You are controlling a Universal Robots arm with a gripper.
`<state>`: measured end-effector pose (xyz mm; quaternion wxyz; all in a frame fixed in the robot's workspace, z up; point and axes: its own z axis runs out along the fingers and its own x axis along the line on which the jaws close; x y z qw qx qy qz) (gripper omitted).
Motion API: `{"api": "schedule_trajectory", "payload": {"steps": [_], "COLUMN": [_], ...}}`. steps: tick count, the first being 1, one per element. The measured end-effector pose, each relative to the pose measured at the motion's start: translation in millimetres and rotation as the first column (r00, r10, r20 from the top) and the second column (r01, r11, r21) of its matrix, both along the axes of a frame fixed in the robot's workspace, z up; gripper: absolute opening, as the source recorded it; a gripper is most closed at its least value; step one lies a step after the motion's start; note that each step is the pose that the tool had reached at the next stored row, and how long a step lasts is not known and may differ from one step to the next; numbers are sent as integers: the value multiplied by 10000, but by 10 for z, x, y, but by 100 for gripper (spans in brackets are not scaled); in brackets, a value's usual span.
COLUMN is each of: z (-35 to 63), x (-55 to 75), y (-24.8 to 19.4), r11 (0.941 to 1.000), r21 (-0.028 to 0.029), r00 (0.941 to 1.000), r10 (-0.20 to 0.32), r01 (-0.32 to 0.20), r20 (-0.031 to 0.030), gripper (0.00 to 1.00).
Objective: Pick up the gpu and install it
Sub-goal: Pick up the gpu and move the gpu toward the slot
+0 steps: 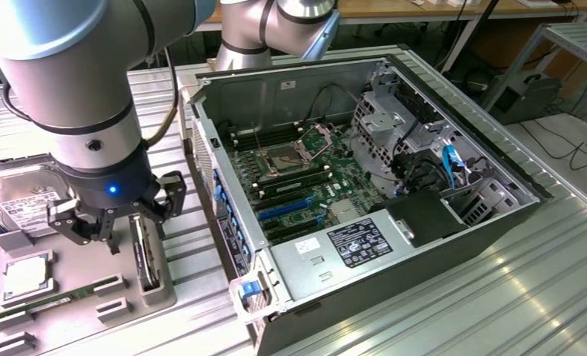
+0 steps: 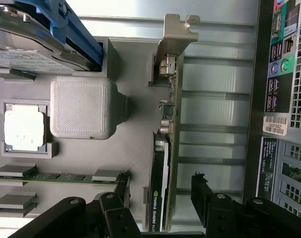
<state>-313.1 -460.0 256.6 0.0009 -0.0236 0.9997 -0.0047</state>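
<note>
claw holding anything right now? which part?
Nothing held. The claw is open, fingers flanking the gpu with a gap on each side; the card stands on edge in the grey tray.

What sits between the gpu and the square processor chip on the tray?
A grey rounded block stands between the gpu and the processor chip; the wrist view shows it.
</note>
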Motion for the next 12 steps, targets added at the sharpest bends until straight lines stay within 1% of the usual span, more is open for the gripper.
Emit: {"api": "schedule_trajectory", "payload": {"steps": [12], "z": [-29], "x": [0], "y": [0], "r11": [10000], "r21": [-1], "r00": [10000], "r10": [-4], "r01": [4], "r20": [-2], "gripper": [62]}}
